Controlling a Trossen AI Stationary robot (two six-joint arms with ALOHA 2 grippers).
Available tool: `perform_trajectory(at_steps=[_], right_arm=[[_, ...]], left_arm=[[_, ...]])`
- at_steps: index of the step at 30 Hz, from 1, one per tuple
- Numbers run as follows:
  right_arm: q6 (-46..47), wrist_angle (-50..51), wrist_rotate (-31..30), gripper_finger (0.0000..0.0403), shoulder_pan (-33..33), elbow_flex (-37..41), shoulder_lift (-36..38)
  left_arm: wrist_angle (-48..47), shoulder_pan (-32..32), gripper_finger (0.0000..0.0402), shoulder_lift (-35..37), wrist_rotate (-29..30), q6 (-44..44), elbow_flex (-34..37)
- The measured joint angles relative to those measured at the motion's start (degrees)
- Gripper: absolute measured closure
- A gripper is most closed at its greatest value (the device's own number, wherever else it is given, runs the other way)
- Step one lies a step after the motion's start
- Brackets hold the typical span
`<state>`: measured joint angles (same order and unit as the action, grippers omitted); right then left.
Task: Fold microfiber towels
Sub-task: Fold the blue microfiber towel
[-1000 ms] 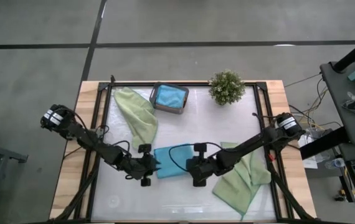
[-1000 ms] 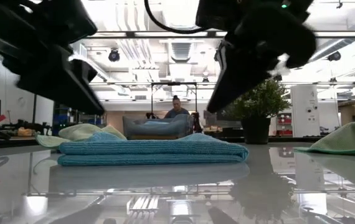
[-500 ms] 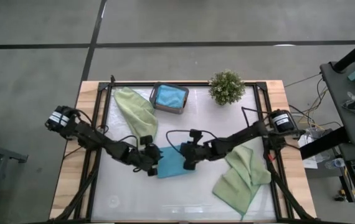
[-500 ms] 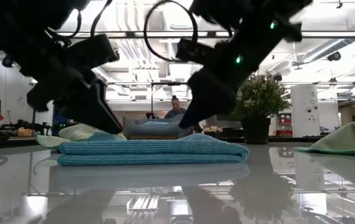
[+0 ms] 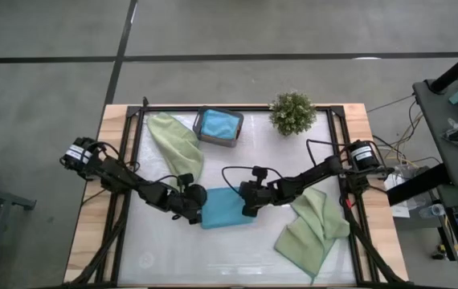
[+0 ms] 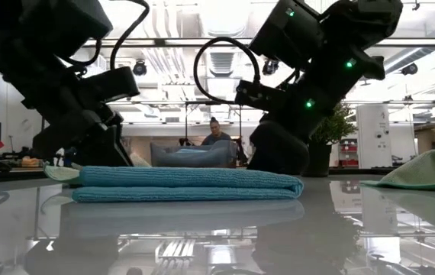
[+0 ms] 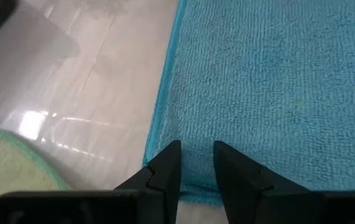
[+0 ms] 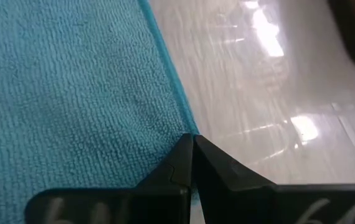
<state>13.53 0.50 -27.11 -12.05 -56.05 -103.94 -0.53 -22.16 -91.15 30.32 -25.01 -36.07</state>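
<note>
High view: a folded teal towel [image 5: 223, 207] lies mid-table. The left gripper [image 5: 194, 202] sits at its left edge, the right gripper [image 5: 248, 199] at its right edge. A green towel [image 5: 177, 147] lies behind the left gripper, another [image 5: 313, 227] crumpled to the right. A tray [image 5: 218, 127] holding a teal cloth and a plant [image 5: 292, 111] stand at the back.

Low view: the teal towel [image 6: 187, 184] lies flat in layers, both grippers down at its ends.

Left wrist view: the fingers [image 7: 165, 168] stand slightly apart over the towel's [image 7: 271, 87] edge, gripping nothing visible.

Right wrist view: the fingers [image 8: 180, 163] are pressed together at the towel's [image 8: 65, 93] edge, pinching no cloth.
</note>
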Motion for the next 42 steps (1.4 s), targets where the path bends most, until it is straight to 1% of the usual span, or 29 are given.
perform_trajectory(at_steps=[6,12,19,23,26,30,33,39,42], right_arm=[[-1.44,0.02,0.0,0.0394,0.0,-1.05,0.0],[-3.4,0.45,0.02,0.0394,-0.04,-3.23,0.0],[-4.49,5.66,0.01,0.0394,-0.27,-6.87,0.39],[-4.54,9.62,0.4,0.0394,-1.34,-8.99,0.42],[-4.58,11.79,4.18,0.0394,-2.29,-10.39,0.47],[-4.53,12.71,13.4,0.0394,-3.33,-11.78,0.71],[-1.22,16.38,16.68,0.0394,-4.04,-13.1,1.07],[14.22,28.97,18.24,0.0394,-4.0,-14.93,4.25],[19.97,31.94,20.61,0.0383,-3.93,-14.54,6.64]], left_arm=[[-1.16,-0.01,0.0321,0.84,-0.65,-1.23,-0.16],[-6.01,-0.04,0.0321,3.28,-1.32,-1.23,-1.24],[-7.97,-0.17,0.032,6.62,-2.24,-1.2,-1.44],[-5.72,-0.8,0.032,7.69,-5.54,-1.16,-1.46],[-2.22,-1.81,0.032,7.2,-9.73,-0.98,-1.38],[1.07,-3.93,0.032,5.8,-14.55,0.07,-1.3],[1.67,-5.31,0.032,5.08,-16.32,0.04,-1.32],[1.66,-6.43,0.032,4.89,-16.57,-1.59,-1.2],[1.86,-6.42,0.032,4.89,-16.49,-1.6,-1.14]])
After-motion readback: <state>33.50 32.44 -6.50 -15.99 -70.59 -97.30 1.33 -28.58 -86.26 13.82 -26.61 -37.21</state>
